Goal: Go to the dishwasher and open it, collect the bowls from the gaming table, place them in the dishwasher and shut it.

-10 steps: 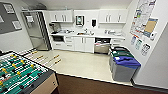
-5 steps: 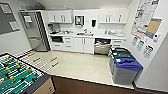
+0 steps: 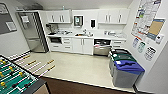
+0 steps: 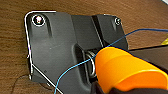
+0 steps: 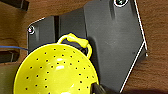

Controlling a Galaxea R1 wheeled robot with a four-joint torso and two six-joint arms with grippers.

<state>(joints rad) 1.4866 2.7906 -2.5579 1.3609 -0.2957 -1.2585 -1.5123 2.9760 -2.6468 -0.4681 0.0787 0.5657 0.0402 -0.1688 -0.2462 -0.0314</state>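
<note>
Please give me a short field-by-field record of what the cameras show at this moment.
place: kitchenette with white cabinets and a counter
dishwasher: under the counter, right of the sink cabinets; top looks slightly ajar, hard to tell
fridge: steel, at the left end
bins: row along the right wall, nearest has a blue lid
foosball table: near left corner
left wrist view: orange bowl close to the camera, over wood floor
right wrist view: yellow perforated bowl with a loop handle
hands: fingers not discernible

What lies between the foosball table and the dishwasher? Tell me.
In the head view, bare pale floor lies between the foosball table and the dishwasher; nothing stands on that stretch.
</note>
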